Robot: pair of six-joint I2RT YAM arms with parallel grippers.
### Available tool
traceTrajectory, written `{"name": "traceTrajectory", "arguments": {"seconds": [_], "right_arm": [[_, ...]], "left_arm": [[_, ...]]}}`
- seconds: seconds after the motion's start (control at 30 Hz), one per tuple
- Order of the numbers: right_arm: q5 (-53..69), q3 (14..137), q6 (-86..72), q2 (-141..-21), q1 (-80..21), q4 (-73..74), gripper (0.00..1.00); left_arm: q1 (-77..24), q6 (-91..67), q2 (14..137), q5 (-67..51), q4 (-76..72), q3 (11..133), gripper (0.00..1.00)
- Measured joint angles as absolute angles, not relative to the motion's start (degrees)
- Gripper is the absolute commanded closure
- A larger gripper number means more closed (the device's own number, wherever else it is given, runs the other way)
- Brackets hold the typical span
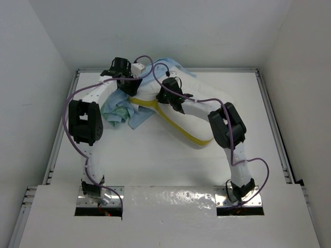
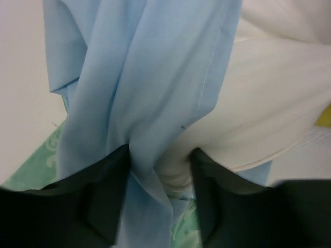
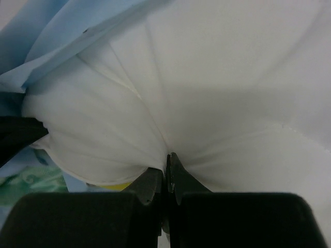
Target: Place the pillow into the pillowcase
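The white pillow with its yellow edge lies across the middle of the table, its far-left end at the pillowcase, a bunched light blue and green heap. My left gripper is at the pillow's left end; in its wrist view the jaws clamp a fold of the blue pillowcase with a bulge of pillow beside it. My right gripper rests on the pillow's top; in its wrist view it is pinched shut on the pillow's white cover, with the pillowcase at upper left.
White walls enclose the table on the left, back and right. A raised metal rail runs along the table's edges. Purple cables loop from both arms above the cloth.
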State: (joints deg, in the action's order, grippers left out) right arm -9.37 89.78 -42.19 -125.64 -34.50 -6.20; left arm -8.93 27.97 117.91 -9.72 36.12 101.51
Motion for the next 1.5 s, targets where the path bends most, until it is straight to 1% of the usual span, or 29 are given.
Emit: {"name": "traceTrajectory", "arguments": {"seconds": [0.07, 0.1, 0.17, 0.23, 0.3, 0.33, 0.37, 0.4, 0.43, 0.47, 0.5, 0.53, 0.57, 0.73, 0.83, 0.93, 1.07, 1.17, 1.27, 1.4, 1.5], "right_arm": [[-8.95, 89.6, -42.06, -125.64, -34.48, -6.68, 1.0], [-8.71, 89.56, -42.04, -125.64, -34.5, -6.94, 1.0], [-8.38, 89.54, -42.04, -125.64, -34.5, -7.25, 1.0], [-8.32, 89.43, -42.04, -125.64, -34.57, -7.29, 1.0], [-8.27, 89.36, -42.04, -125.64, -34.68, -7.35, 1.0], [-8.27, 89.36, -42.04, -125.64, -34.68, -7.4, 1.0], [-8.27, 89.36, -42.04, -125.64, -34.65, -7.38, 1.0], [-8.23, 89.36, -42.04, -125.64, -34.65, -7.35, 1.0], [-8.16, 89.34, -42.04, -125.64, -34.65, -7.35, 1.0], [-8.12, 89.34, -42.04, -125.64, -34.65, -7.35, 1.0], [-8.08, 89.32, -42.04, -125.64, -34.65, -7.38, 1.0], [-8.01, 89.32, -42.04, -125.64, -34.65, -7.38, 1.0], [-7.9, 89.3, -42.02, -125.64, -34.65, -7.38, 1.0], [-7.77, 89.14, -42.0, -125.64, -34.65, -7.55, 1.0], [-7.68, 89.03, -42.02, -125.64, -34.63, -7.73, 1.0], [-7.57, 89.06, -42.15, -125.64, -34.59, -7.77, 1.0], [-7.05, 89.25, -45.3, -125.6, -33.63, -8.08, 1.0], [-6.52, 89.93, -46.76, -125.21, -32.36, -7.75, 1.0], [-7.81, 92.77, -44.99, -125.19, -31.7, -6.17, 1.0], [-9.17, 94.89, -43.72, -125.16, -31.64, -5.89, 1.0], [-10.15, 94.52, -43.27, -125.12, -32.01, -7.86, 1.0]], "left_arm": [[-9.02, 27.05, 118.43, -9.19, 35.48, 101.62, 0.73], [-9.08, 26.79, 118.63, -9.04, 35.27, 101.62, 0.88], [-9.26, 26.37, 118.89, -8.75, 35.31, 102.1, 0.97], [-9.34, 26.41, 119.0, -8.56, 36.07, 103.24, 0.95], [-9.32, 26.87, 119.0, -8.64, 37.45, 104.75, 0.68], [-9.3, 27.22, 118.98, -8.58, 38.37, 105.6, 0.58], [-9.28, 27.42, 118.96, -8.4, 39.2, 106.39, 0.53], [-9.23, 27.57, 118.91, -8.12, 39.59, 106.85, 0.53], [-9.19, 27.68, 118.8, -7.73, 39.68, 107.02, 0.58], [-9.1, 27.97, 118.72, -7.01, 39.7, 107.0, 0.75], [-9.04, 28.08, 118.72, -6.13, 39.64, 106.94, 0.84], [-8.99, 28.34, 118.72, -5.3, 39.62, 106.83, 0.9], [-8.99, 28.64, 118.72, -4.62, 39.72, 106.76, 1.0], [-8.99, 29.82, 118.74, -4.05, 39.77, 106.69, 1.0], [-8.82, 30.68, 118.74, -6.92, 40.4, 106.72, 1.0], [-7.99, 34.87, 118.72, -16.16, 43.9, 107.28, 1.0], [-7.01, 46.02, 118.61, -28.16, 53.47, 109.01, 1.0], [-6.96, 54.37, 118.52, -33.69, 59.57, 109.21, 1.0], [-7.09, 60.31, 118.5, -39.18, 63.72, 109.21, 1.0], [-7.14, 63.16, 118.21, -47.97, 66.17, 110.06, 1.0], [-6.96, 62.22, 118.21, -56.53, 68.71, 113.65, 1.0]]}}
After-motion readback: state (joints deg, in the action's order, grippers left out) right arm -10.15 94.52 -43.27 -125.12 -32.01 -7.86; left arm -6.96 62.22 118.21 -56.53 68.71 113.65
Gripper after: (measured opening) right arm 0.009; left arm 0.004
